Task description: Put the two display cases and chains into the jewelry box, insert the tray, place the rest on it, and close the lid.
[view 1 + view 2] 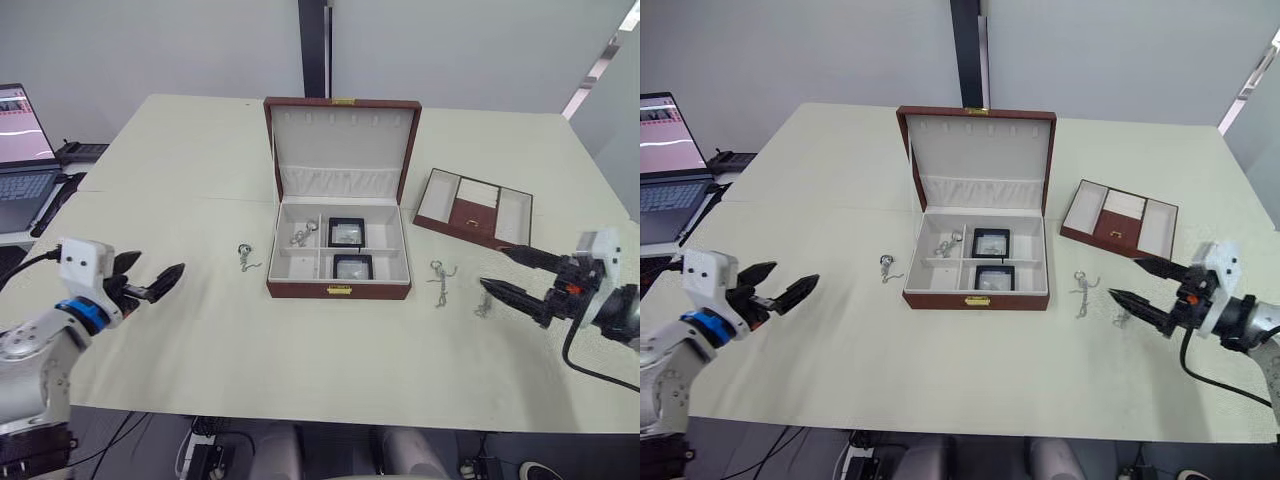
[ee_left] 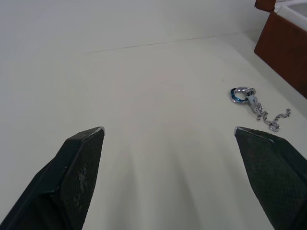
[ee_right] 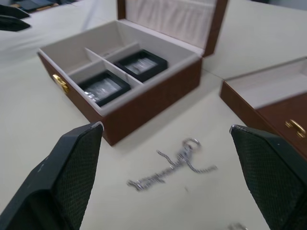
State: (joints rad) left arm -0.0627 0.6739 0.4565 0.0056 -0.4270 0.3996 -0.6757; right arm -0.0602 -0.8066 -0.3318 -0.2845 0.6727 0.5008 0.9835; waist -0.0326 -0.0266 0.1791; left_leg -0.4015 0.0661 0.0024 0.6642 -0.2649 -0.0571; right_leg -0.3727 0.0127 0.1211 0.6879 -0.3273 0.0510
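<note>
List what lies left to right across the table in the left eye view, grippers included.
Left gripper → chain with ring → jewelry box → chain → tray → right gripper.

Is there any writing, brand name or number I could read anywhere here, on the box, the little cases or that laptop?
None can be read.
Laptop screen: lit, with red shapes; any text is too small to make out.
Jewelry box: only a plain gold clasp, no lettering.
Display cases: no visible label.
Tray: no visible writing.
</note>
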